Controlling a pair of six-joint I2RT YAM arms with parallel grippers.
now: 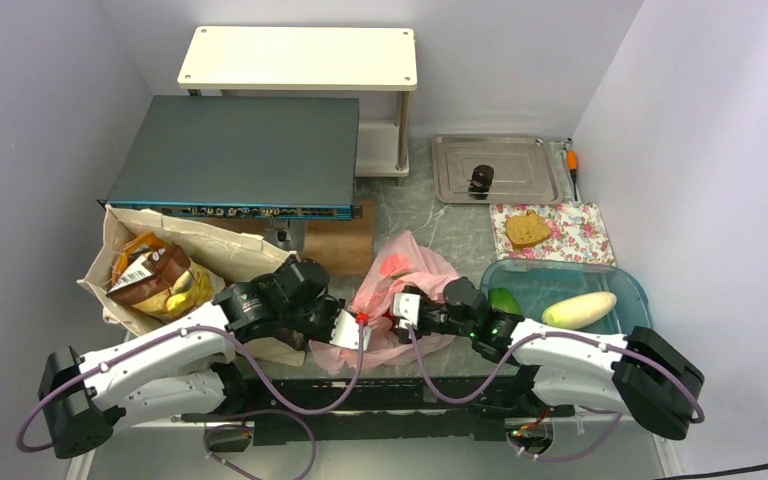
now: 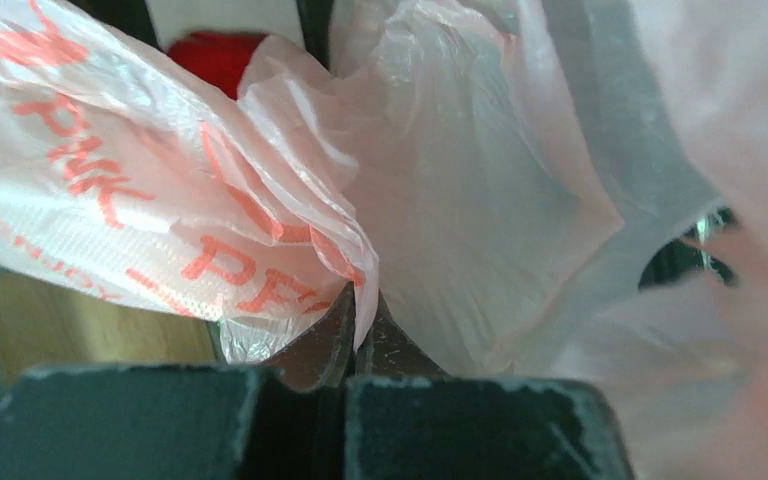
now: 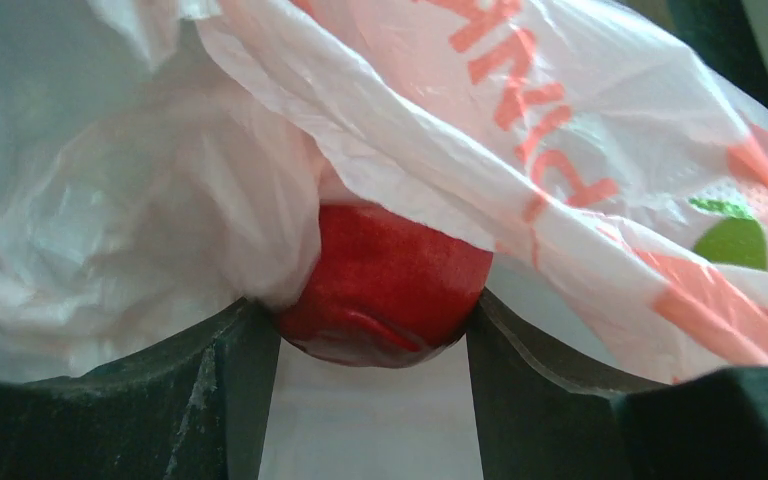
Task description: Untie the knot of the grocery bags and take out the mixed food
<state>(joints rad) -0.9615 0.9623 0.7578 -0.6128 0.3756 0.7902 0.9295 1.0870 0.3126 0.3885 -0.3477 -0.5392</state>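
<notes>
The pink bag [image 1: 410, 275] lies slumped at mid bench [image 1: 430, 215]. It is hemmed in by the canvas tote [image 1: 230, 255] on its left, a wooden block [image 1: 338, 245] just behind, and the clear blue tub [image 1: 550, 285] close on its right. Bare bench shows mainly behind it, toward the steel tray [image 1: 505, 180]. The left claw [image 1: 358, 328] sits at the bag's near-left edge, clenched on a bunched fold of the printed film, its jaws meeting with plastic pinched between them. The right claw [image 1: 398, 312], just beside it with little room between the two, reaches under the loose film. It is grasping a red fruit [image 3: 385, 285], one finger against each side and film draped over the top. Chip bags [image 1: 155, 275] stand in the tote. A white radish [image 1: 580, 310] and a green pepper [image 1: 505, 300] lie in the tub.
</notes>
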